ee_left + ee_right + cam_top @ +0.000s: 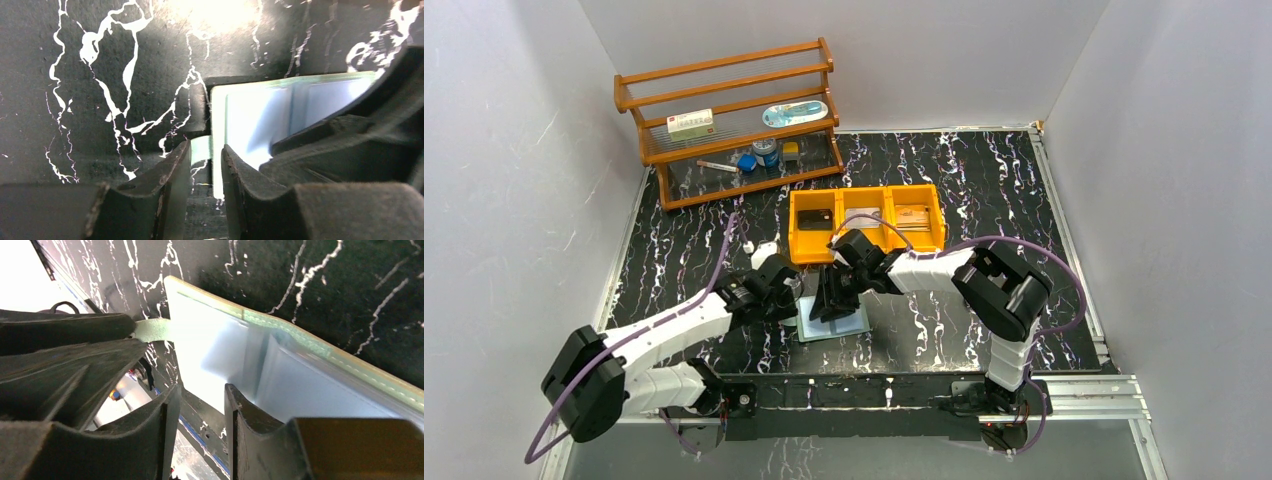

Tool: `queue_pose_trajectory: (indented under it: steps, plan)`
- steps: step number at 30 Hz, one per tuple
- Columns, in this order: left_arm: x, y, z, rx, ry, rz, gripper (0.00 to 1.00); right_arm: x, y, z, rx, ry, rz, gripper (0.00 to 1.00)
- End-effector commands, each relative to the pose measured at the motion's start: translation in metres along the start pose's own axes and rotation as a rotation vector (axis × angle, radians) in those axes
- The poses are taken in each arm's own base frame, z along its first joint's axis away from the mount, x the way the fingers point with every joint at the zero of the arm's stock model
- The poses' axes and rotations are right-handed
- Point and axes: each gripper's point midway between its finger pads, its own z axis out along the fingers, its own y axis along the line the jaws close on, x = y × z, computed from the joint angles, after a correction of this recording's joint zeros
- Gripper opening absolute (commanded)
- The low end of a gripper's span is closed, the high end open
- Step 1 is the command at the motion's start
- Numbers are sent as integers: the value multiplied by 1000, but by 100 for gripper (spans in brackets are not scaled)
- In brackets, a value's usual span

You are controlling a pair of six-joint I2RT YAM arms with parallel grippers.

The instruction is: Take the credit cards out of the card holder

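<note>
card holder (849,326) lies flat on the marbled table (984,190), near its front edge, between your two arms. left gripper (205,148) is open at the holder's pale green tab (152,330). right gripper (202,390): jaws a narrow slit apart at the holder's edge; you cannot tell whether they grip anything. a bluish card (320,95) shows through the pouch.

Card holder (280,365) is showing as soft translucent plastic, glossy and catching glare, with a stitched pale-green edge. Table (100,75) is looking glossy, black with white veining. Rack (740,139) is reading as varnished wood. Bin (795,228) is showing smooth orange plastic.
</note>
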Motion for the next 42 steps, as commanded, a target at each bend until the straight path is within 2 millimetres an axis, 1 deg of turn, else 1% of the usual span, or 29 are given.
queue_pose_trajectory:
  steps: [1,3,4,5,6,7,9,11,14,15,17,20,24,32,36,42]
  plan:
    - [-22,-17,-18,93,-85,-29,30,-5,13,-11,-36,-42,-23,45]
    - [-23,-28,-18,145,-79,-2,33,-9,38,-22,-102,-50,-70,49]
    - [-22,-31,-17,158,-72,14,35,-13,53,-34,-130,-78,-100,51]
    - [-22,-34,-16,167,-65,35,37,-16,60,-42,-131,-98,-113,53]
    - [-22,-36,-15,170,-57,45,38,-21,59,-49,-101,-130,-114,53]
    - [-21,-37,-12,163,-48,59,38,-27,55,-57,-62,-167,-110,54]
    - [-17,-32,-6,119,-20,71,38,-36,35,-68,50,-239,-82,57]
    - [-11,-29,0,87,12,83,38,-38,9,-78,139,-275,-37,58]
    - [-3,-26,6,73,48,86,38,-35,-20,-86,186,-292,36,58]
    - [-1,-25,6,69,53,87,38,-33,-27,-86,195,-289,50,58]
    - [0,-23,6,68,54,83,38,-31,-33,-84,201,-279,49,59]
    - [3,-19,7,67,53,80,37,-26,-33,-77,182,-236,46,59]
    - [8,-20,8,74,74,87,35,-21,-38,-66,174,-187,54,58]
    - [12,-22,11,85,93,90,32,-17,-45,-57,181,-152,71,57]
    - [13,-24,12,88,103,97,30,-17,-40,-55,150,-148,63,53]
    - [16,-28,14,104,119,100,27,-21,-24,-57,99,-151,33,48]
